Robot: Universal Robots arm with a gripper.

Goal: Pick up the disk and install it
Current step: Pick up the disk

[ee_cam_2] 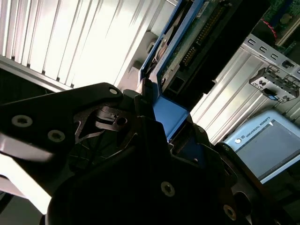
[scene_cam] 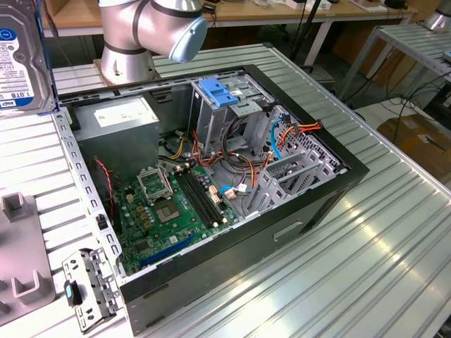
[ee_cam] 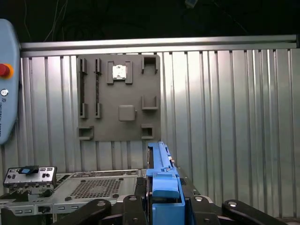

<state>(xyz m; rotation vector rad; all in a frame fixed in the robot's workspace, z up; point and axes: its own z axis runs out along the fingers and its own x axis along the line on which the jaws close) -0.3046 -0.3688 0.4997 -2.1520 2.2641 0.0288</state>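
The fingers (ee_cam: 188, 202) are closed on the disk (ee_cam: 164, 183). In the first wrist view they press on either side of its rounded blue end, and the carrier stands edge-on between them. In the second wrist view the gripper (ee_cam_2: 171, 136) has the same blue end pinched, and the disk (ee_cam_2: 187, 47) reaches away from it with its green circuit side and connector row in sight.

In the exterior view the disk (scene_cam: 21, 56) hangs upright in the air at that view's far left, above the ribbed tabletop (scene_cam: 366, 267) and well apart from the open case (scene_cam: 352, 169). It touches nothing but the gripper. The arm (scene_cam: 148, 28) stands behind the case.

Inside the case lie the motherboard (scene_cam: 169, 211) and a tall grey cage (scene_cam: 211, 127) topped by a blue latch plate (scene_cam: 217, 91) — red, orange and light-blue wires run beside it.

A grey tray (ee_cam: 119, 103) with raised holders lies on the tabletop — one holder carries a small square chip. A metal bracket (scene_cam: 88, 285) rests near the case's corner, just beside the tray (scene_cam: 21, 260). A pendant (ee_cam: 7, 79) with a red button lies close by.
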